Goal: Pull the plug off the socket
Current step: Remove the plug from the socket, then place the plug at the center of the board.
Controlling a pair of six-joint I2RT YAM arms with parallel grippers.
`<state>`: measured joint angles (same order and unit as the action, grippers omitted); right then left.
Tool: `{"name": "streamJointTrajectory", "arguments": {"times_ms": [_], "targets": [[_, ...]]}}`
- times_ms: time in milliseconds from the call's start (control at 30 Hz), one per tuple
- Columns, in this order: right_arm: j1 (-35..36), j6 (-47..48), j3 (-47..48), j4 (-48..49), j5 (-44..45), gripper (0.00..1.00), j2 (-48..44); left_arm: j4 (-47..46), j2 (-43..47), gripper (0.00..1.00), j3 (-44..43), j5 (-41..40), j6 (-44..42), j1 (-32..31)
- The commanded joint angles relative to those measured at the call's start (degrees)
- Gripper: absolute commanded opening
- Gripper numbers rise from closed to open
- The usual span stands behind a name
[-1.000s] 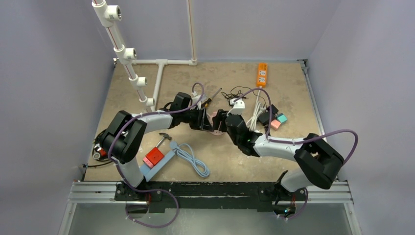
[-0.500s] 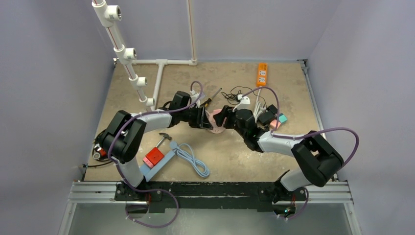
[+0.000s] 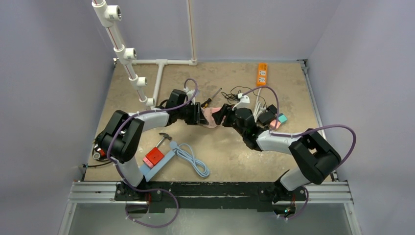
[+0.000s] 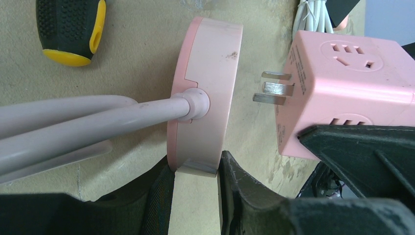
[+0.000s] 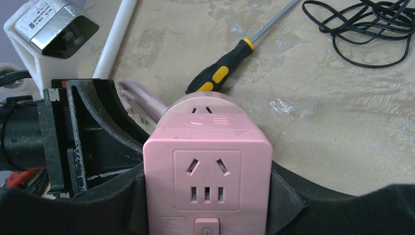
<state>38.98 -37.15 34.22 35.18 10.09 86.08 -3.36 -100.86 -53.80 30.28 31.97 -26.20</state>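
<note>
There is one round socket (image 4: 205,93) and one cube plug (image 4: 342,88), which shows what look like three prongs (image 4: 274,88). There is one screwdriver (image 5: 220,73), one hammer (image 3: 163,138) and one orange strip (image 3: 262,74). Two cords lie loose: one blue cord (image 3: 193,160) and one black cord (image 5: 362,24). There is one white pipe frame (image 3: 159,81) and one red block (image 3: 154,156).

The top external camera sits high above and behind the arm bases, looking steeply down on the whole sandy-brown worktop (image 3: 230,156) from far off. The left wrist camera looks along the left gripper (image 4: 195,169) from very near, facing the round pink plastic socket (image 4: 205,88) edge-on and the pink plastic cube plug (image 4: 342,93). The right wrist camera, equally near, faces the opposite way over the right gripper (image 5: 208,188). Both wrist views share socket, plug and the black-and-yellow-handled screwdriver (image 4: 73,29); the overhead view shows them small at centre.
</note>
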Motion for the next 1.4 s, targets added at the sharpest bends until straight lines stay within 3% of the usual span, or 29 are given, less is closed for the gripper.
{"name": "streamJointTrajectory", "arguments": {"times_ms": [0, 367, 600, 767, 1033, 1300, 1367], "targets": [[0.39, -0.69, 2.19, 3.19, 1.34, 0.00, -0.54, -1.04, 1.90, 0.00, -0.13, -2.03, -0.44, 0.09], [-2.79, 0.82, -1.61, -1.35, 6.76, 0.00, -12.02, 1.79, 5.95, 0.00, -1.87, -4.33, -3.72, 0.09], [-17.56, -1.09, -7.29, -5.54, 0.43, 0.00, -21.24, 2.55, 9.07, 0.00, -2.27, -3.48, -5.68, 0.11], [-23.82, -2.79, -9.89, -9.81, -1.96, 0.00, -25.62, 1.88, 8.57, 0.00, -2.27, -1.42, -4.76, 0.09], [-35.19, -3.39, -11.44, -11.61, -11.49, 0.01, -22.31, 2.02, 10.03, 0.00, -2.27, -1.02, -4.81, 0.09], [-38.62, -2.28, -9.71, -11.03, -17.34, 0.27, -15.53, 3.08, 10.49, 0.00, -2.01, -2.30, -5.89, 0.09], [-38.72, -2.17, -9.57, -11.00, -18.05, 0.43, -14.80, 3.09, 10.06, 0.00, -2.17, -2.16, -5.91, 0.09]]}}
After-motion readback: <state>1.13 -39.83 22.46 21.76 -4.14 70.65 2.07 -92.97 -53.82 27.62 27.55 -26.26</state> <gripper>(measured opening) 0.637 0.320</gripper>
